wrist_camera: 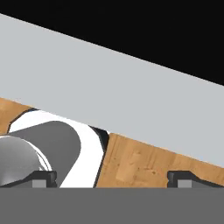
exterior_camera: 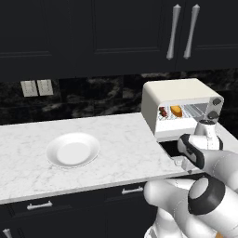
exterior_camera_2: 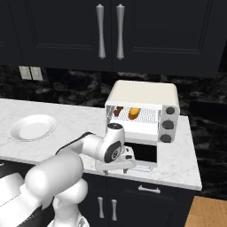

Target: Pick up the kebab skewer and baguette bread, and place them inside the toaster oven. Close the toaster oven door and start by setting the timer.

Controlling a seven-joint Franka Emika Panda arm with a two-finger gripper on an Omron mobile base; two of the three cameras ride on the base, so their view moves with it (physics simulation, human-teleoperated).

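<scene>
In the hand view the tool (wrist_camera: 112, 177) points down past the table's front edge, its two dark fingertips (wrist_camera: 43, 177) standing wide apart with nothing between them; beyond them lies wooden floor (wrist_camera: 140, 162), and a pale grey slab crosses the view above. From the base views the white arm bends low in front of the toaster oven (exterior_camera_2: 144, 113), its wrist at the table's edge. The toaster oven door (exterior_camera_2: 144, 153) hangs folded down and open. On the wire rack inside, the kebab skewer (exterior_camera_2: 118, 111) lies at the left and the baguette bread (exterior_camera_2: 134, 113) just beside it on the right. To the left, well apart, an empty white plate (exterior_camera: 73, 149) rests on the marble table (exterior_camera: 121, 139). Dark cabinets (exterior_camera_2: 111, 31) hang above.
</scene>
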